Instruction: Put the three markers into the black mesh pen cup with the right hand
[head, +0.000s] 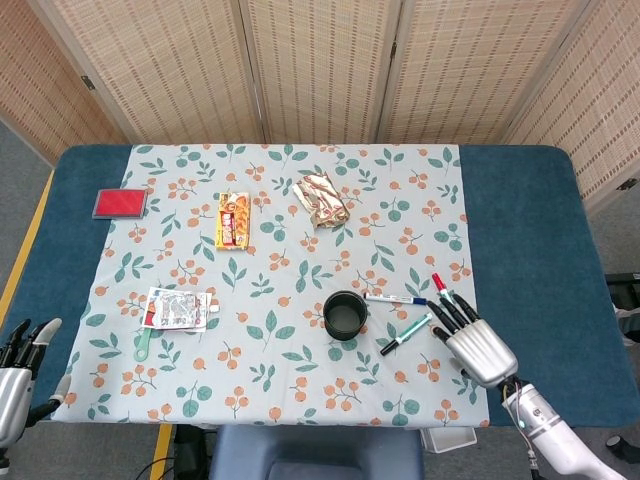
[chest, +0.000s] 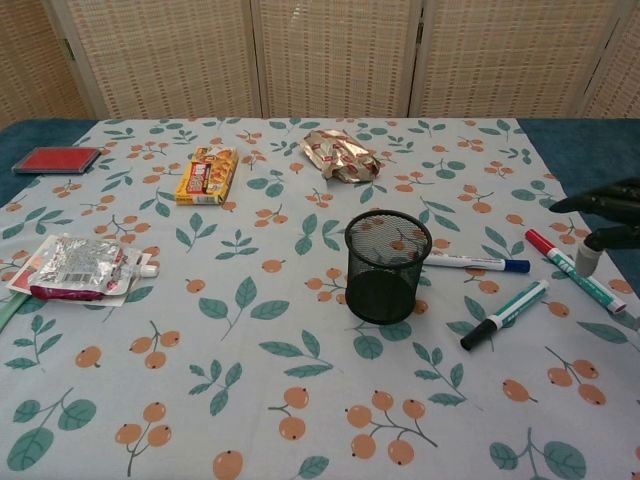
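**Woven screens behind a blue counter**

A folding screen (head: 320, 65) of woven tan panels in pale frames closes off the back. The counter (head: 530, 250) is dark blue — overlaid with a leaf-and-berry cloth (head: 290, 290). Grey floor (head: 20, 160) shows left, edged by a yellow line (head: 25, 250).
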